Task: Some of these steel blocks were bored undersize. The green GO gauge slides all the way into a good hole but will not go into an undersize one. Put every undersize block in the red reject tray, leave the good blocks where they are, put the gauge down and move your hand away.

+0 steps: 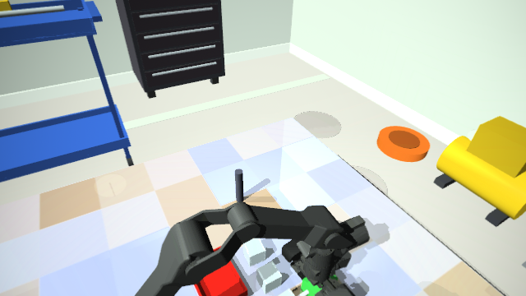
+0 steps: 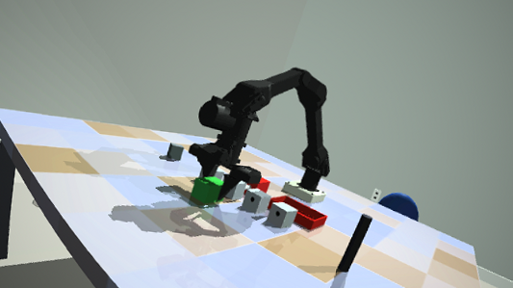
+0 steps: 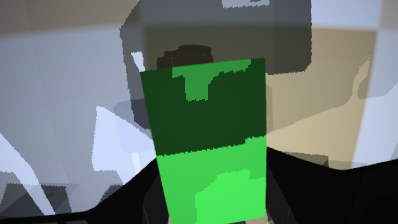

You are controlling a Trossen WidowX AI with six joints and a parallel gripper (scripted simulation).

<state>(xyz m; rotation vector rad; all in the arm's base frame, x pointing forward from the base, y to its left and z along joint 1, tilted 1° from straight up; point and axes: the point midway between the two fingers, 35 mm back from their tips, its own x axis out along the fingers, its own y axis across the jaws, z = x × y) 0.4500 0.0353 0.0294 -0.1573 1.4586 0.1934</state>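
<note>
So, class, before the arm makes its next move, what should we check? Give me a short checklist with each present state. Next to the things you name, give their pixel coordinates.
1. Jaws shut on the green GO gauge [image 1: 311, 286] [image 2: 207, 191] [image 3: 212, 185]: ok.
2. Red reject tray [image 2: 311, 222] open on top, uncovered: ok.
3. Hole visible in the steel block nearest the tray's front end [image 2: 281, 216]: ok.
4. Gauge pin lined up with a hole: cannot tell.
5. Every undersize block identified: cannot tell.
6. Gauge put down and released: not ok.

Green gauge [image 1: 311, 286] [image 2: 207, 191] [image 3: 212, 145]: blocky, seemingly upright
Steel blocks [image 2: 256, 201]: grey, some holes visible
Reject tray [image 1: 223, 281] [image 2: 311, 216]: red, inward from counter's edges
</note>
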